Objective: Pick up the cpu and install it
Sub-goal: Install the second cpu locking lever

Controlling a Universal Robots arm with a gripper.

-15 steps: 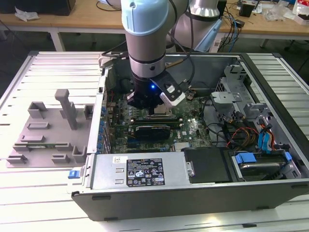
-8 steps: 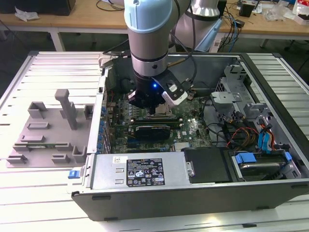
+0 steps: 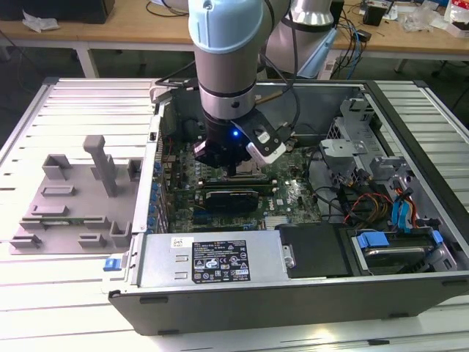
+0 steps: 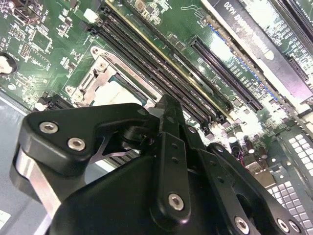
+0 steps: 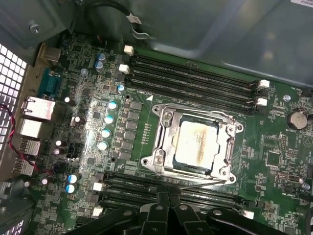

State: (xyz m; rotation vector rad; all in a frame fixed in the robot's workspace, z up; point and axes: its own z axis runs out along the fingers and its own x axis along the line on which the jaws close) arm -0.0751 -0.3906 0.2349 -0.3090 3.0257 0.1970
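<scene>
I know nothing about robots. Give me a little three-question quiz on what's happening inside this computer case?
1. True or false: the cpu lies inside the metal socket frame on the motherboard.
2. In the exterior view, the gripper hangs over: A) the grey foam tray, B) the motherboard inside the computer case, C) the wooden desk behind.
3. Fill in: in the first wrist view, long dark memory slots run along ___ sides of the socket frame.

Key: 1 true; 2 B; 3 two, one row nearer the gripper, one on the far side.
</scene>
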